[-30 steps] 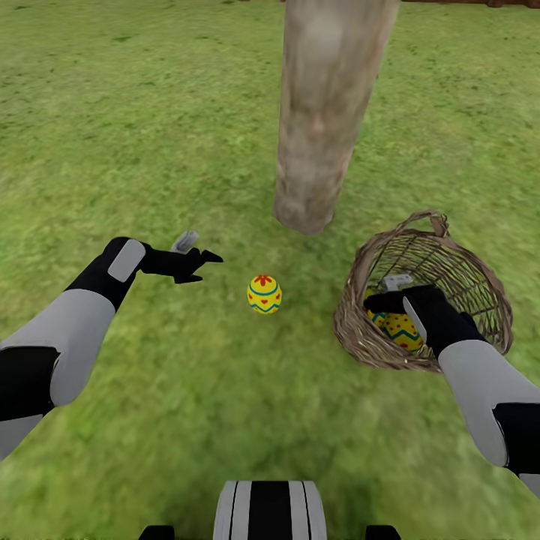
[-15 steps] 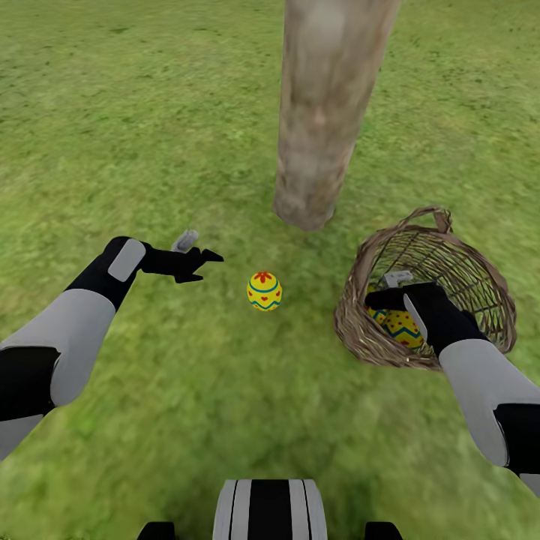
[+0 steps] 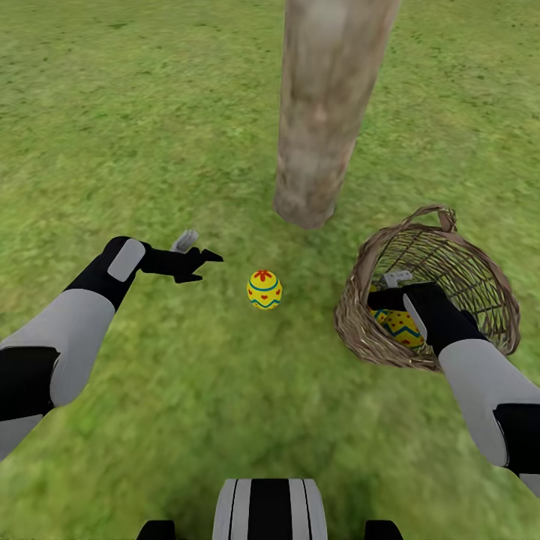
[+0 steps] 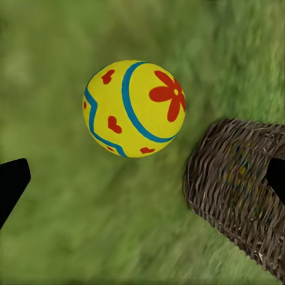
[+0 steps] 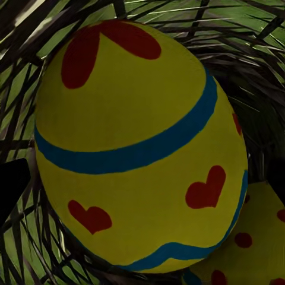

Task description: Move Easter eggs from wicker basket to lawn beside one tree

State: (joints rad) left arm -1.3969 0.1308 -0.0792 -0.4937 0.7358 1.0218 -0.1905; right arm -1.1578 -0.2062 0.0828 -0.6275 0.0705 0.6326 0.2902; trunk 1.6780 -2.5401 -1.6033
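Working left to right: the left gripper (image 3: 204, 264) hangs over the lawn (image 3: 112, 135) with its jaws spread and empty, a freed Easter egg (image 3: 264, 290) lying just beside it on the grass, near the tree (image 3: 319, 127). Further right, the right gripper (image 3: 381, 298) reaches into the tilted wicker basket (image 3: 450, 255); how its jaws stand I cannot tell. A second egg (image 5: 139, 151) sits close ahead of it, a third egg (image 5: 255, 249) touching it. Centre the jaws around the nearer egg's widest band, close gently, then lift clear of the rim.
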